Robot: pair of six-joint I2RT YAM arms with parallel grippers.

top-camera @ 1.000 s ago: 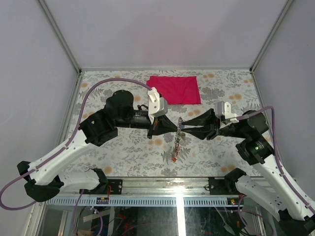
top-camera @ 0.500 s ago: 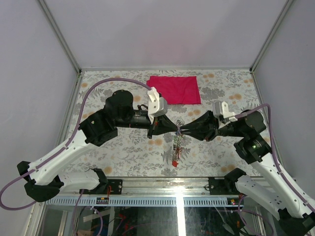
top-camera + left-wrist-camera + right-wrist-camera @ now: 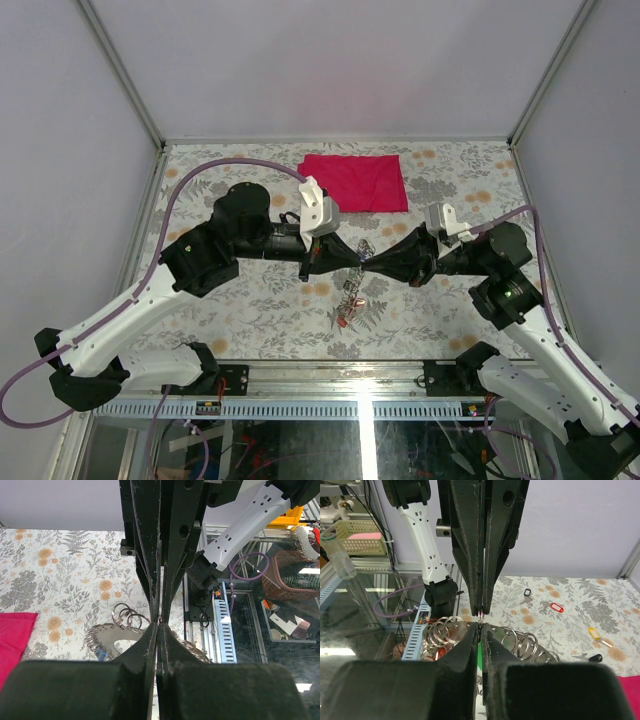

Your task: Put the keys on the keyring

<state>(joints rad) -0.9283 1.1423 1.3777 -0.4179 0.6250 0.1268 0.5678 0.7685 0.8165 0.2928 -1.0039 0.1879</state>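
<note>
Floral-patterned table (image 3: 250,320): open room all round, with a folded red cloth (image 3: 355,182) well apart at the far edge. Above the middle, black left gripper (image 3: 354,260) and black right gripper (image 3: 371,264) tip to tip, no clearance between them. Both pinched shut on the large dark grey metal keyring (image 3: 517,640), small rings and tags hanging beneath. Seemingly mid-handover. Next, probably: steady the ring with one gripper, free the other for the tiny coloured-tag keys (image 3: 556,608) loose on the table.

The flower-patterned desk (image 3: 250,310) carried a red cloth (image 3: 354,182) near its far edge, plus a loose red key tag (image 3: 556,608) and yellow key tag (image 3: 594,631).
</note>
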